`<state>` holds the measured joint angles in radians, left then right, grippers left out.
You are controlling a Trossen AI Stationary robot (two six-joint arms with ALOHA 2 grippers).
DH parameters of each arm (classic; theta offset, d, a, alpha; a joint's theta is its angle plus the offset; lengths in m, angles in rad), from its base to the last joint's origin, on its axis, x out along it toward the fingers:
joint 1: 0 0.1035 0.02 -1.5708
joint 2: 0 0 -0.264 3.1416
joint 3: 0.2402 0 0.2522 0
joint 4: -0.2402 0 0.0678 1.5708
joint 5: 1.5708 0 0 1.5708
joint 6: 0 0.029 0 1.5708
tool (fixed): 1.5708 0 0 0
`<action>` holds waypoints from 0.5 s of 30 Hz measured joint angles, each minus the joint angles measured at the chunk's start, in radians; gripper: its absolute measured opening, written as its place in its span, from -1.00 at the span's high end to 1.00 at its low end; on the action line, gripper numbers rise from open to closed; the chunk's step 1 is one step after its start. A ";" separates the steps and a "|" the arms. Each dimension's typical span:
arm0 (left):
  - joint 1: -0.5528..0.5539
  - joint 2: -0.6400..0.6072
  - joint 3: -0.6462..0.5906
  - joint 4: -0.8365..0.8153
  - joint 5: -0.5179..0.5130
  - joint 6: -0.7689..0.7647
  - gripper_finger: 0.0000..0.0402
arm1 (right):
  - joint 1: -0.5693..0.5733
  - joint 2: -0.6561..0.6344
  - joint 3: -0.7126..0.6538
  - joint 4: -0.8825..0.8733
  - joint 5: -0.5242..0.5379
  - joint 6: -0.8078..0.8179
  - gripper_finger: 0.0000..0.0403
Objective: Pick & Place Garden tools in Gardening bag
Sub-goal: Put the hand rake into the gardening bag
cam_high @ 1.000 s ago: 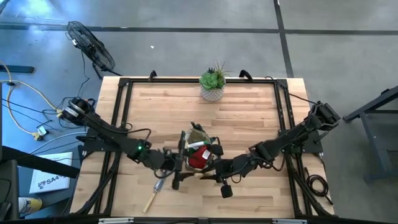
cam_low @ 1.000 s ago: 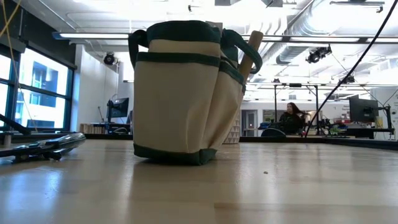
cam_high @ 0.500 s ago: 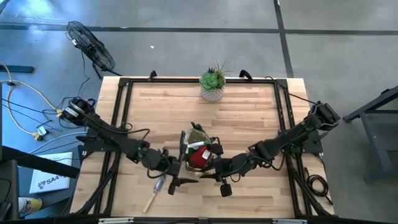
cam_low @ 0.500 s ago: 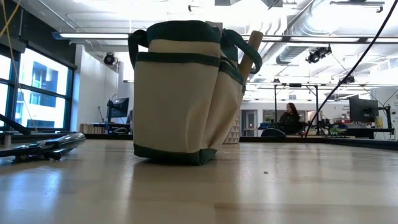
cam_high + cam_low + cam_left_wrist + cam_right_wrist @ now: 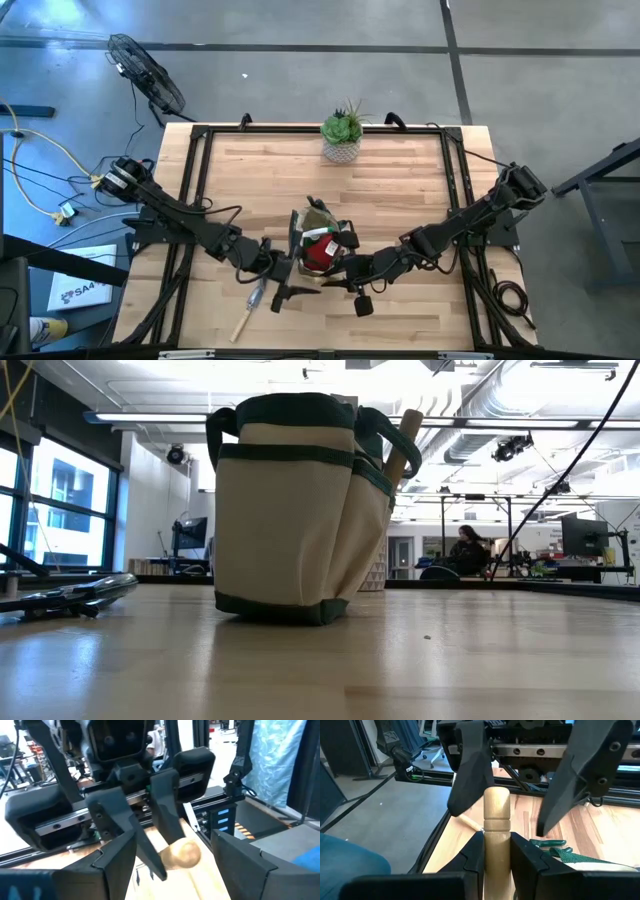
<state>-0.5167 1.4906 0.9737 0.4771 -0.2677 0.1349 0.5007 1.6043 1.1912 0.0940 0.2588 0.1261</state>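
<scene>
I see right gripper [image 5: 497,851] jaws clamped on a wooden handle [image 5: 497,827]; left gripper [image 5: 167,862] jaws wide, handle end between them

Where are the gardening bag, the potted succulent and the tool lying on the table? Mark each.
gardening bag [image 5: 285,530], low view, front fabric panel.
potted succulent [image 5: 342,128], high view, green leaves.
wooden-handled tool [image 5: 242,319], high view, handle.

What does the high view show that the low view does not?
Only the high view: both arms meeting beside the bag, left end effector and right end effector, the potted succulent, a wooden-handled tool lying on the table, and a red item inside the bag. Only the low view: a seated person in the room behind. Both: the gardening bag on the wooden table.
</scene>
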 joint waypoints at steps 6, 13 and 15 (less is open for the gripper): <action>0.001 0.000 0.000 0.003 -0.001 -0.017 -0.02 | 0.000 0.000 0.000 0.000 0.000 0.000 0.75; 0.000 0.000 0.000 0.001 -0.003 -0.014 0.41 | 0.000 0.000 0.000 0.000 0.001 0.000 0.75; 0.000 0.000 0.000 -0.001 -0.003 -0.011 0.53 | 0.000 0.000 0.000 0.000 0.003 0.000 0.75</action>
<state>-0.5167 1.4910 0.9737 0.4757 -0.2709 0.1241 0.5006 1.6043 1.1912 0.0935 0.2622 0.1264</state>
